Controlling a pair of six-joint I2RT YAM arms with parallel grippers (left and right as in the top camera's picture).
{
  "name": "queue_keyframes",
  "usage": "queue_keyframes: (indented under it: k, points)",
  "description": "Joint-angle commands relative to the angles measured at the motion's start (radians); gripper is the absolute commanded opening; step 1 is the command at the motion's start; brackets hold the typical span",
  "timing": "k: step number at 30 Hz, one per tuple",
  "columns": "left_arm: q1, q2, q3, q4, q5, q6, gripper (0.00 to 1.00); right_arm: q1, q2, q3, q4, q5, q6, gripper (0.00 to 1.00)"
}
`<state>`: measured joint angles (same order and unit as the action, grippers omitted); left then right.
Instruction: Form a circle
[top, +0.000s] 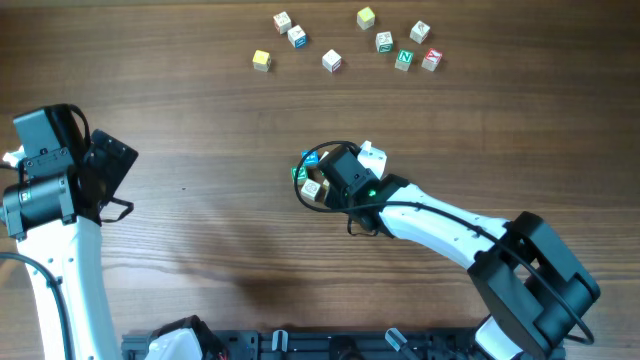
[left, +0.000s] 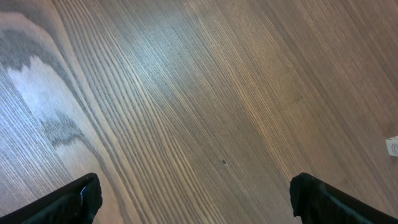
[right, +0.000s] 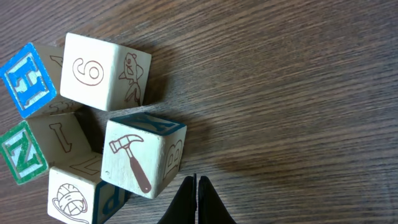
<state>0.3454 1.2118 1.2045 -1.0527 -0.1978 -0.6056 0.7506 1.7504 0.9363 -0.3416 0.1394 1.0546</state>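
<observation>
So, my circle (top: 311, 187) mid-table is just a few cubes, loose cubes (top: 332, 61) wait up top, right gripper (right: 198, 198) pinched empty beside it, left gripper (left: 193, 200) wide open.

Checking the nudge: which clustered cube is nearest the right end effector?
The hammer cube, with a B side; the shut right end effector sits just off its lower corner.

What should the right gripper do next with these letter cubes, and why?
Probably a short nudge: the right gripper is shut, its tips right beside the hammer cube, which sits skewed at the edge of the circle, slightly apart from the 6 cube. Pushing it inward should close that gap.
</observation>
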Motion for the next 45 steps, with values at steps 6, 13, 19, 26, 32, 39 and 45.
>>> queue_keyframes:
  k: [6, 13, 19, 26, 32, 39, 45]
  points:
    - [0.007, 0.002, 0.007, 0.000, -0.013, -0.012, 1.00, -0.006, 0.013, -0.002, 0.022, 0.013, 0.018, 0.05]
    - [0.007, 0.002, 0.007, 0.000, -0.013, -0.012, 1.00, -0.006, 0.013, -0.002, 0.042, 0.002, -0.007, 0.04]
    - [0.007, 0.002, 0.007, 0.000, -0.013, -0.012, 1.00, -0.006, 0.013, -0.002, 0.010, 0.024, 0.031, 0.05]
    - [0.007, 0.002, 0.007, 0.000, -0.013, -0.012, 1.00, -0.029, 0.032, -0.002, 0.011, 0.019, 0.045, 0.05]
    - [0.007, 0.002, 0.007, 0.000, -0.013, -0.012, 1.00, -0.032, 0.034, -0.002, 0.045, 0.001, 0.016, 0.05]
    - [0.007, 0.002, 0.007, 0.000, -0.013, -0.012, 1.00, -0.032, 0.034, -0.002, 0.060, -0.032, 0.015, 0.05]
    - [0.007, 0.002, 0.007, 0.000, -0.013, -0.012, 1.00, -0.032, 0.034, -0.002, 0.061, -0.045, 0.016, 0.05]
